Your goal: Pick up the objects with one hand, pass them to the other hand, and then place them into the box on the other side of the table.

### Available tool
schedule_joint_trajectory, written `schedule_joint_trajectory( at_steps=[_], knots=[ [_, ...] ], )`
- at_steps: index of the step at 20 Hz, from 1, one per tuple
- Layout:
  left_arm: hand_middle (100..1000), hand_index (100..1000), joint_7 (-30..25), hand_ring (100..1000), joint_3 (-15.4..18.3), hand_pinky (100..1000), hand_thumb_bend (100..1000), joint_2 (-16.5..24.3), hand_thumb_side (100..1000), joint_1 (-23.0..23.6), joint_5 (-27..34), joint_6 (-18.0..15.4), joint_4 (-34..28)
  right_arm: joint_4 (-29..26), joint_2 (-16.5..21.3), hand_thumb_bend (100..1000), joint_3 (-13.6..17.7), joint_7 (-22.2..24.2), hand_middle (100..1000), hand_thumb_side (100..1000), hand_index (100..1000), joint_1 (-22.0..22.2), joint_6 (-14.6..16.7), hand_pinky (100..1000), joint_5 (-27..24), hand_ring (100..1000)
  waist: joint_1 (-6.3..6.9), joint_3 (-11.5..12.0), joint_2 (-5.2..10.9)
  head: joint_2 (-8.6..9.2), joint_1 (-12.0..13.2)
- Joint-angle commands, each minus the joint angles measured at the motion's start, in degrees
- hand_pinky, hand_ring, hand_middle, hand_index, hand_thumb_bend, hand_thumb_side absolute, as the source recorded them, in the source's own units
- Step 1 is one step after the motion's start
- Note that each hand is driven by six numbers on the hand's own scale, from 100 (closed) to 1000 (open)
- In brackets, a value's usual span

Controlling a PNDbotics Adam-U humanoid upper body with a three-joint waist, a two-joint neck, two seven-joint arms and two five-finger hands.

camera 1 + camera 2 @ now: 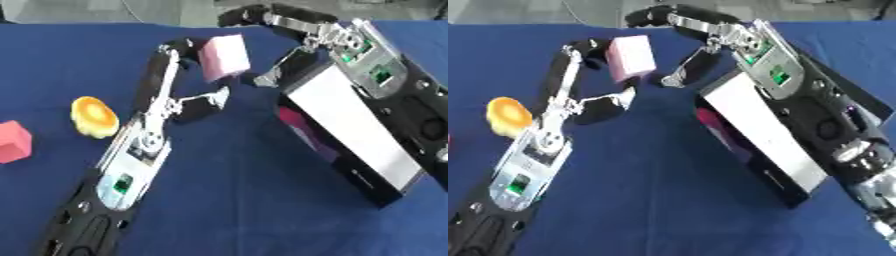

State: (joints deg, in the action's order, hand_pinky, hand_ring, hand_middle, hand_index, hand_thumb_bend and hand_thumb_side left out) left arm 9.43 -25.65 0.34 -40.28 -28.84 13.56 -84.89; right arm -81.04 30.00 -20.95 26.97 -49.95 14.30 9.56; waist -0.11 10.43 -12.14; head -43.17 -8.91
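At the far left we see a red foam cube (12,141) on the blue-clothed worktop (227,200); near it lies a yellow and orange rounded toy (94,117); our left hand (179,102) holds a pale pink foam block (224,57) raised off the cloth, pinched between its curled fingers (175,47) and thumb; our right hand (710,37) reaches in just beside the block, fingers spread wide and holding nothing, above the black and white box (350,135).

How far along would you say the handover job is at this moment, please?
Done: the pink block has been picked up. In hand: the left hand holds the pink block up near the right hand, which has not taken it. Left: the pass, the drop, then the yellow object and red block.
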Motion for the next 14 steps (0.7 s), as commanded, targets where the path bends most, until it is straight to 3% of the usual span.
schedule_joint_trajectory(
  at_steps=[1,14],
  knots=[
    [501,544,0.41,695,0.08,690,100,-0.65,116,-0.87,0.38,0.00,0.21,-0.92,0.66,328,0.38,0.30,910,100,982,-1.42,-0.68,1000,-1.01,978,-0.09,0.10,1.65,0.43,-0.23],
    [501,543,2.13,698,0.08,690,100,-1.11,129,-1.11,0.83,-0.97,1.39,-1.21,0.68,328,0.25,1.50,884,100,962,-1.29,-1.47,1000,-1.23,965,-0.12,0.11,1.57,0.54,-0.37]
  ],
)
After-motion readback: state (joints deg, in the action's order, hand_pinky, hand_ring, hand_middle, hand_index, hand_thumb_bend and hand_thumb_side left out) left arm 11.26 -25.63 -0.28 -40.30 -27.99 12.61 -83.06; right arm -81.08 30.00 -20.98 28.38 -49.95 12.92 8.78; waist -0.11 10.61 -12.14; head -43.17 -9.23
